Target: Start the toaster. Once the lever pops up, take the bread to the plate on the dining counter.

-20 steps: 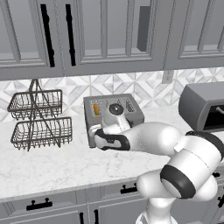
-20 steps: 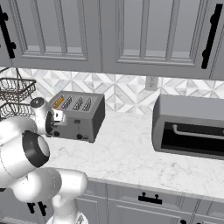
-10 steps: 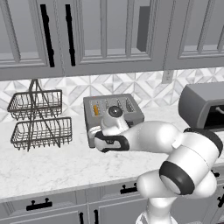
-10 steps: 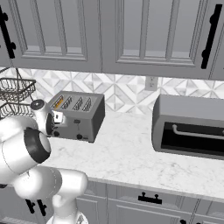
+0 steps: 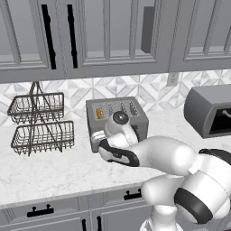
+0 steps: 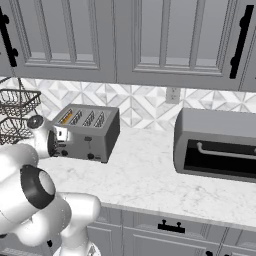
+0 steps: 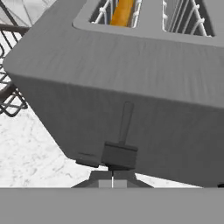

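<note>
The grey four-slot toaster stands on the kitchen worktop against the tiled wall. The bread sits upright and sunk low in its leftmost slot, orange seen edge-on. My gripper is shut, its tips pressed against the left slider lever on the toaster's front face. That lever sits at the low end of its slot. The plate and the dining counter are out of view.
A two-tier black wire basket stands left of the toaster. A large dark-grey rounded appliance with a black opening stands to the right. Grey wall cabinets hang above. Open marble worktop lies between toaster and appliance.
The hand has slid a little way down the toaster's front with the lever under its tips. The gripper has stayed shut and the bread sits in the same slot.
</note>
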Controlling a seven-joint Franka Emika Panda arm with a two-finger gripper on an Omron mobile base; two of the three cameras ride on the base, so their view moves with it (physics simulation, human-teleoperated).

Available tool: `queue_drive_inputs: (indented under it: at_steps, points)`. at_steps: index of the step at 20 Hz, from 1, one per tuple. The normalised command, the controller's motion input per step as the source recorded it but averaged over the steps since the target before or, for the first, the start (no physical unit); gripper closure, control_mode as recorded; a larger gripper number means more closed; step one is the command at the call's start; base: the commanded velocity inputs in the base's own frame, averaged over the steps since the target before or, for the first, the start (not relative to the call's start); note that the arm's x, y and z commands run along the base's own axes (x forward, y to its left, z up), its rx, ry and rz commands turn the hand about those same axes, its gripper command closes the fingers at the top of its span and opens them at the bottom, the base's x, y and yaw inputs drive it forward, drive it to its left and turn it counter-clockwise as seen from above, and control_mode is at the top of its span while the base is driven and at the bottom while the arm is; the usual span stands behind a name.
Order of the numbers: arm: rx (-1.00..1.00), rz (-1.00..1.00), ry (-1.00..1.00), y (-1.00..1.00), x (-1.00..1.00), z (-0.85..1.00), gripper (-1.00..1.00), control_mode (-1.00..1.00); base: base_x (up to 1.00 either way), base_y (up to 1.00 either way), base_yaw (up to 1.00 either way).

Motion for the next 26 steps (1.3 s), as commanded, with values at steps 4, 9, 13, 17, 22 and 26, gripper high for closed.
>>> queue_drive_inputs:
  at_steps: [4, 9, 13, 17, 22, 26]
  points:
    - [0.00, 0.00, -0.05, 0.00, -0.05, 0.59, 1.00, -1.00, 0.00, 0.00, 0.00]
    - [0.00, 0.00, 0.00, -0.06, -0.01, 0.83, 1.00, -1.00, 0.00, 0.00, 0.00]
    - [0.00, 0.00, -0.03, -0.02, 0.00, 0.91, 1.00, -1.00, 0.00, 0.00, 0.00]
    - [0.00, 0.00, -0.05, 0.00, -0.04, 0.67, 1.00, -1.00, 0.00, 0.00, 0.00]
    - [-0.02, 0.00, -0.05, 0.00, -0.07, 0.22, -1.00, -1.00, 0.00, 0.00, 0.00]
    - [-0.01, 0.00, -0.07, 0.00, -0.03, 0.02, -1.00, -1.00, 0.00, 0.00, 0.00]
